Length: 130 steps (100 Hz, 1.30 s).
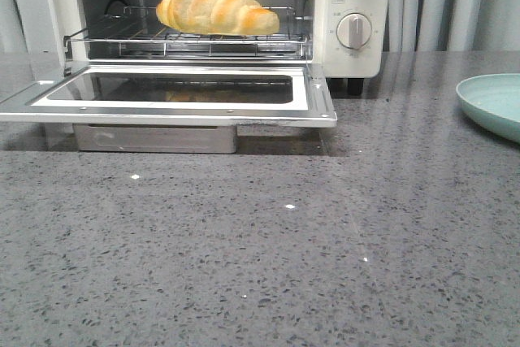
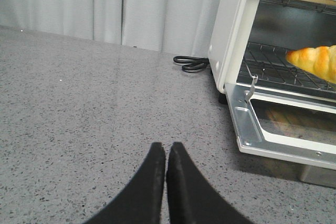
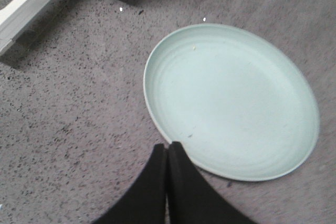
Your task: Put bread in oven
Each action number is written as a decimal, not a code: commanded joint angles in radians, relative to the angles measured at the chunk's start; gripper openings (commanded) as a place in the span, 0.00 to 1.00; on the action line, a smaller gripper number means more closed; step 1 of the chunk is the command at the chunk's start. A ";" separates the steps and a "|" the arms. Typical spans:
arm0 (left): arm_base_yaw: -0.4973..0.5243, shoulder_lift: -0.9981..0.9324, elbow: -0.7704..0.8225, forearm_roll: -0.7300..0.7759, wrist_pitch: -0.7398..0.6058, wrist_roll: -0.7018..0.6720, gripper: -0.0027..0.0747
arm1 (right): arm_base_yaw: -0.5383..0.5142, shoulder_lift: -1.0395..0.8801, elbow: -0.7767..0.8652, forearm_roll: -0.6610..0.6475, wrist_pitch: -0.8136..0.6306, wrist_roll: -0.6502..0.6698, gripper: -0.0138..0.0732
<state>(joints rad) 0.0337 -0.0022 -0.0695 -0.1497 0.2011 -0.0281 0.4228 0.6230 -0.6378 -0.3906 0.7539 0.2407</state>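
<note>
The left tool [image 2: 166, 153] hovers over bare grey speckled counter [image 1: 260, 266] with its two black fingers pressed together and nothing between them. Just beyond it stands the oven [image 1: 345, 6], cream-white, one in all, its glass door [image 1: 171, 91] dropped flat and fully open. The bread [image 1: 218, 9], a single golden croissant-shaped roll, lies on the wire rack [image 1: 187, 38] inside the cavity, resting across the bars and apart from the walls. Two round knobs [image 1: 354, 30] show on the oven's panel. A black cord [image 2: 191, 63] lies coiled behind the oven's left side.

Judging by this, the bread is placed and the door is the only step that may remain. To do that well, a tool should come under the door's front edge and lift it evenly, keeping clear of the rack so the roll is not jolted.

To the right sits one pale green plate [image 3: 231, 100], empty. The right tool [image 3: 168, 153] hangs at its near rim, fingers closed on nothing.
</note>
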 commanded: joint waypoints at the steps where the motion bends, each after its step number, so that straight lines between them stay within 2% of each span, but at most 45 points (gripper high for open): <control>1: 0.003 -0.027 -0.028 -0.011 -0.075 -0.007 0.01 | -0.054 -0.048 0.066 0.037 -0.180 0.000 0.08; 22: 0.003 -0.027 -0.028 -0.011 -0.075 -0.007 0.01 | -0.129 -0.161 0.278 0.118 -0.444 0.000 0.08; 34: 0.003 -0.027 -0.028 -0.011 -0.075 -0.007 0.01 | -0.170 -0.215 0.354 0.152 -0.518 0.000 0.08; 77: 0.003 -0.027 -0.028 -0.011 -0.075 -0.007 0.01 | -0.354 -0.444 0.468 0.183 -0.561 -0.002 0.08; 97: 0.003 -0.027 -0.028 -0.011 -0.075 -0.007 0.01 | -0.439 -0.503 0.513 0.237 -0.562 -0.049 0.08; 110: 0.003 -0.027 -0.028 -0.011 -0.075 -0.007 0.01 | -0.471 -0.532 0.526 0.315 -0.555 -0.154 0.08; 130: 0.003 -0.027 -0.028 -0.011 -0.075 -0.007 0.01 | -0.488 -0.556 0.561 0.334 -0.561 -0.163 0.08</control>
<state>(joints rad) 0.0337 -0.0022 -0.0695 -0.1497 0.2011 -0.0281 -0.0539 0.0635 -0.0681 -0.0670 0.2742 0.0972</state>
